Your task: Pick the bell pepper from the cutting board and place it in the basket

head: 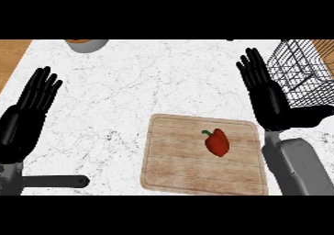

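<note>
One move matters now: the right hand, fingers straight and empty beside the basket, should, I judge, lower over the bell pepper and close across its body, not its stem. Counted: one pepper on the right half of one cutting board, one basket at the tabletop's far right, and two hands — the left hand likewise straight-fingered and empty.

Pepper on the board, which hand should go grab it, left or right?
Probably the right. The pepper lies on the right of the board, near the open right hand, and the basket stands just beside that hand. The left hand rests open at the far left, farther from both.
</note>
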{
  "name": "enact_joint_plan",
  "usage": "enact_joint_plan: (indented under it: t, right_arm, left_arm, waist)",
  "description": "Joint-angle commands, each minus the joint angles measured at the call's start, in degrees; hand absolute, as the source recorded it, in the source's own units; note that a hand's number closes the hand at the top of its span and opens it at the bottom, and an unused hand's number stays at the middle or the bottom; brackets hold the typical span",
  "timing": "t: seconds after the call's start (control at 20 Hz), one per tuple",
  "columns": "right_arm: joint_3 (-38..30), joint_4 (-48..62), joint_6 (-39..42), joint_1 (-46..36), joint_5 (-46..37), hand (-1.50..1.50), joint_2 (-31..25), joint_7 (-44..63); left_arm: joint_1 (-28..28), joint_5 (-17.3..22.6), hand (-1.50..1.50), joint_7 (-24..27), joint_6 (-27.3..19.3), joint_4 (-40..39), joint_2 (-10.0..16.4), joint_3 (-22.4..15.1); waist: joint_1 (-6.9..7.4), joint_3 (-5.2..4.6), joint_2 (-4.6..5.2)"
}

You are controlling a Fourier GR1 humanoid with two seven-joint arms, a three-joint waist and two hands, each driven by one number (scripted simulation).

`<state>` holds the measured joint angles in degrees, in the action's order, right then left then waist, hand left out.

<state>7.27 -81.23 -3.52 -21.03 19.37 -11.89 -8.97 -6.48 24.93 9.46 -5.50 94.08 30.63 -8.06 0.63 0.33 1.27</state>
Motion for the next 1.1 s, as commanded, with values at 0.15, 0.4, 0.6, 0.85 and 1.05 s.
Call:
enact_joint_plan:
  t: [0.15, 0.4, 0.6, 0.85, 1.05]
  right_arm:
    - [10.7, -0.4, 15.8, -7.8, 3.6, 1.5, 3.3, 2.5]
    - [26.0, -3.4, 33.2, -8.4, 2.6, 1.5, 4.5, 0.3]
    - [34.6, -10.6, 26.9, -0.7, -13.3, -1.5, 2.3, -4.2]
    - [30.4, -14.6, 19.6, -8.5, -27.9, -1.5, -5.7, 2.1]
    - [23.8, -19.4, 21.1, -16.1, -32.7, -1.5, -13.6, 8.3]
  left_arm:
    - [6.4, -0.5, 0.0, -10.4, -2.9, -10.2, -2.4, -4.8]
    - [11.0, -1.8, 0.0, -16.0, -3.3, -15.9, -2.4, -8.4]
    - [11.7, -1.6, 0.0, -18.4, -5.3, -17.3, -3.5, -7.7]
    - [12.1, -2.3, 0.0, -18.4, -6.1, -17.9, -3.6, -7.4]
    - [13.7, -3.7, 0.0, -18.3, -8.6, -17.0, -5.8, -8.8]
  waist:
    - [2.39, -0.28, 0.05]
    - [2.84, -0.24, -0.24]
    - [-1.17, -0.32, -1.57]
    - [-2.04, -0.45, -2.09]
    - [-2.06, -0.46, -2.03]
